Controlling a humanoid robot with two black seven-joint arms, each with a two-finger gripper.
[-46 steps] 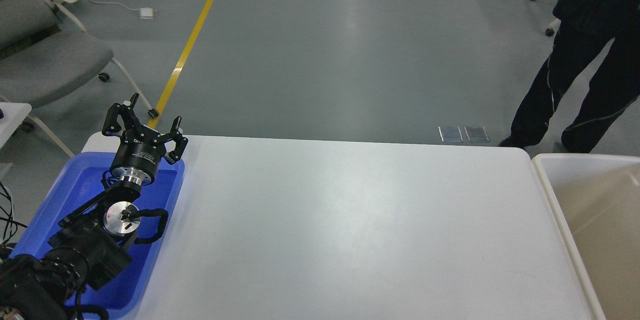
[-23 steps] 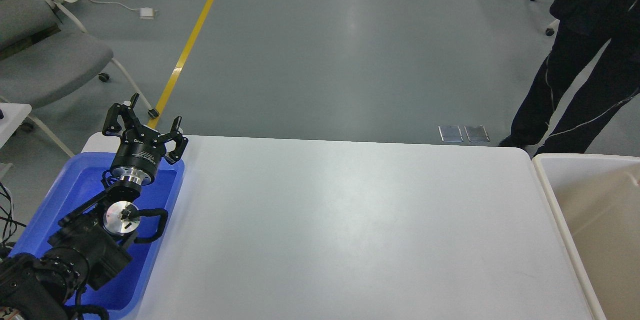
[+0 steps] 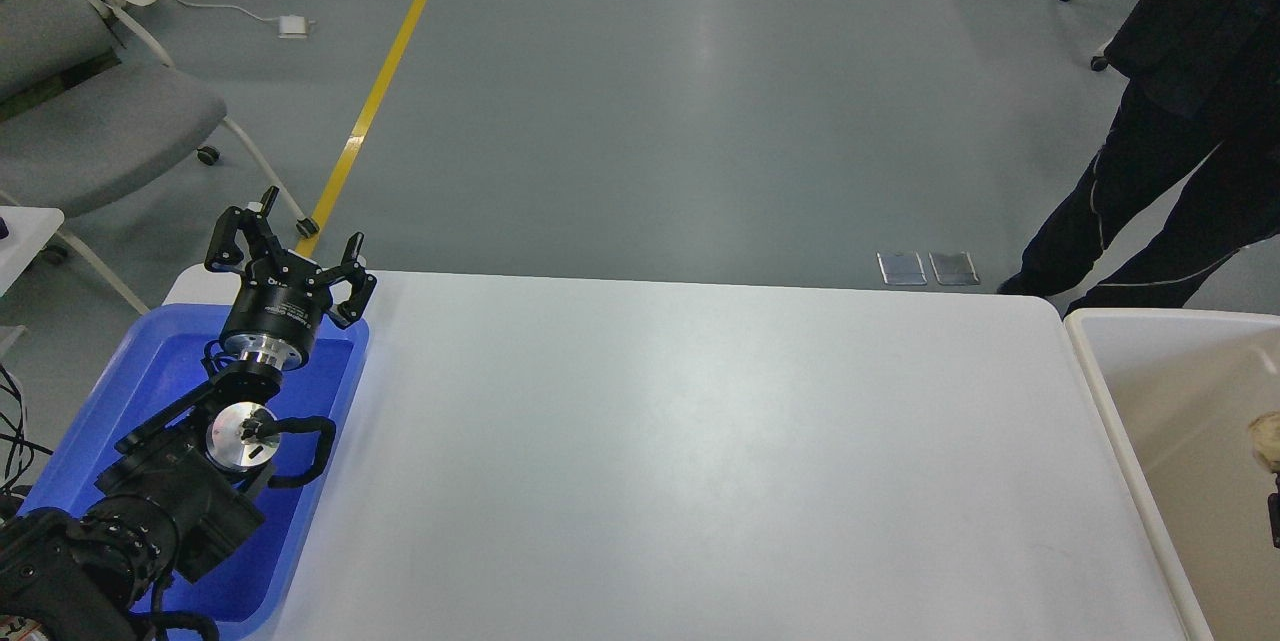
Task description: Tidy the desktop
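The white desktop (image 3: 700, 461) fills the middle of the head view and nothing lies on it. My left gripper (image 3: 300, 233) is open and empty, held over the far end of the blue tray (image 3: 110, 411), fingers pointing away from me. At the right edge a small tan object (image 3: 1264, 441) shows over the beige bin (image 3: 1110, 401). A dark sliver (image 3: 1275, 517) sits just below it. It may be my right gripper, but too little shows to tell its fingers.
A person in dark clothes (image 3: 1150, 181) stands beyond the table's far right corner. Grey chairs (image 3: 90, 121) stand on the floor at far left, next to a yellow floor line (image 3: 380, 91).
The tan object and the dark sliver have come into view at the right edge over the bin. The person has shifted their legs. My left arm has not moved.
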